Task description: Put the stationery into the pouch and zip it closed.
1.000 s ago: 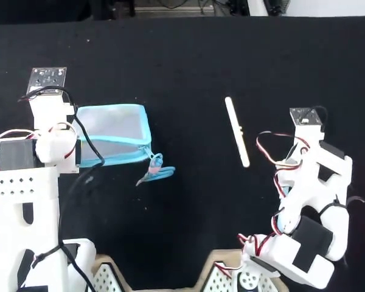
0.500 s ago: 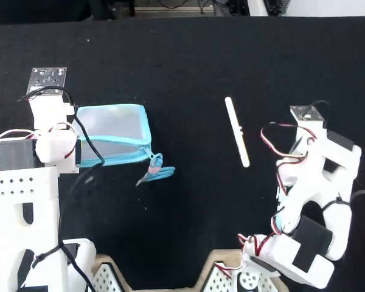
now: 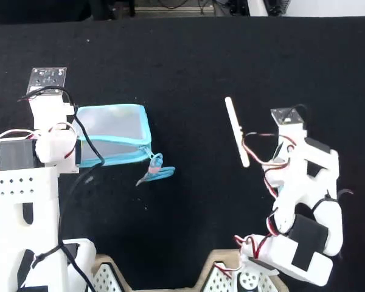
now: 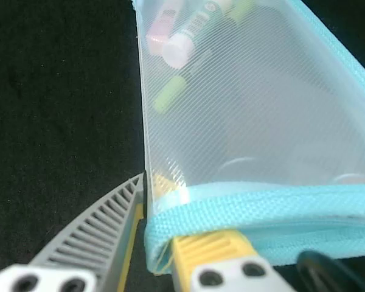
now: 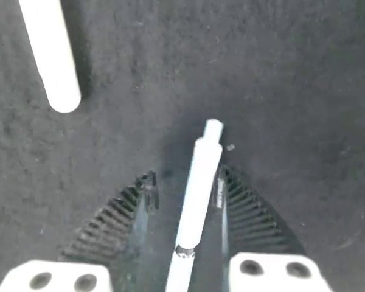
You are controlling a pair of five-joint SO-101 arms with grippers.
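Black cloth (image 3: 188, 61) is seen over the table. A translucent mesh pouch (image 3: 112, 131) with teal trim is found at the left, its zip pull and blue loop (image 3: 157, 171) trailing off the near corner. Several pieces of stationery (image 4: 176, 48) are observed through its wall. The pouch's teal edge is pinched by the left gripper (image 4: 147, 201), which is closed on it, the grey finger outside and the yellow-padded one seemingly inside. A white pen (image 3: 237, 131) is found lying on the cloth, well apart from the pouch. Against the earlier frames, the right arm (image 3: 298, 182) is recorded as shifted leftward, so that its wrist now stands just beside the pen's near end. Pouch, pen and left arm are unchanged in position. A thin white stick (image 5: 198, 182) is noted running along the right gripper (image 5: 185, 176); it is not clamped.
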